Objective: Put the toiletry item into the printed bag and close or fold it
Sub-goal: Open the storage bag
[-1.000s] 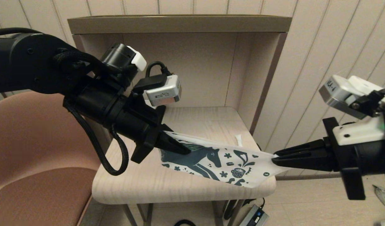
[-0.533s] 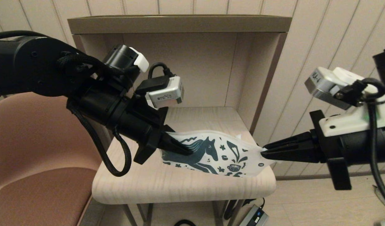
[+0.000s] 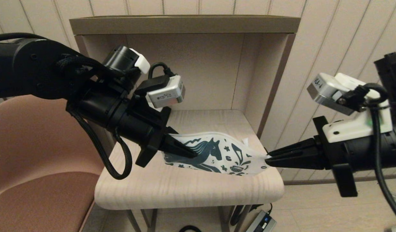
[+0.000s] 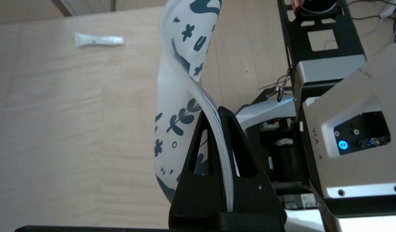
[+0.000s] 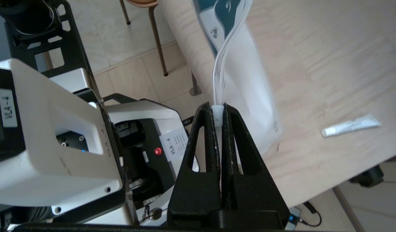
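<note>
The printed bag (image 3: 217,154), white with a dark teal horse and flowers, hangs just above the light wood table (image 3: 185,190), held between my two grippers and bowed upward in the middle. My left gripper (image 3: 193,154) is shut on the bag's left edge (image 4: 182,64), with the edge between its fingers (image 4: 215,111). My right gripper (image 3: 268,159) is shut on the bag's right end, pinching a small white tab (image 5: 218,108) at the bag's edge (image 5: 246,80). The toiletry item (image 4: 99,40), a tiny white tube, lies on the table beyond the bag (image 5: 351,125); only its end (image 3: 245,141) peeks out behind.
The table sits in an alcove with a back wall, a top shelf (image 3: 185,24) and a side panel (image 3: 275,80) on the right. A pink chair (image 3: 40,154) stands at the left. A power adapter (image 3: 262,222) lies on the floor below.
My right gripper has moved left toward the left one, and the bag has slackened, bowed upward and shifted further over the table. Both grippers have kept their hold.
</note>
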